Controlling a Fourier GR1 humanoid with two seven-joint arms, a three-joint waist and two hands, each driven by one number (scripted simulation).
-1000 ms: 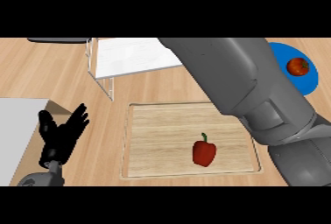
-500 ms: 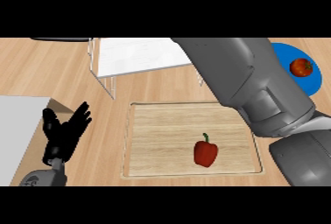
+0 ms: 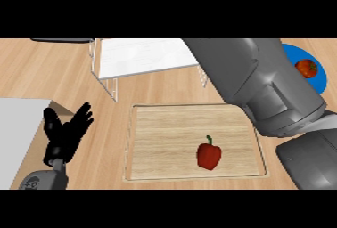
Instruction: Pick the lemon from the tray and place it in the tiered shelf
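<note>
Tray [image 3: 132, 142] low and centre on counter [image 3: 52, 67], wooden, shallow-rimmed, carrying only a red pepper [image 3: 209, 156] lying right of middle, stem up-view. No lemon to be seen anywhere: not on tray, not on the visible white top of shelf [image 3: 141, 58], not on counter. Either hidden or not present; cannot tell which.

Shelf just beyond tray's far edge, white deck on thin wire legs, near enough for a short carry from tray.

Right arm [image 3: 256, 84] sweeping from lower right corner up across tray's right side and over shelf's right end, covering that part of the deck. Right hand out of sight past the arm's far end, so fingers and any load impossible to judge. Judging from the arm's reach, probably busy at the shelf, either placing or hovering there.

Left hand [image 3: 66, 133] at lower left, beside a grey block [image 3: 20, 133], well apart from tray's left rim. Fingers straight and spread, pointing up-view, holding nothing. Parked there, likely to keep out of the working arm's way.

Blue plate [image 3: 322, 82] at far right, half hidden by arm, with a tomato [image 3: 306, 68] on it. Neither part of the job.
</note>
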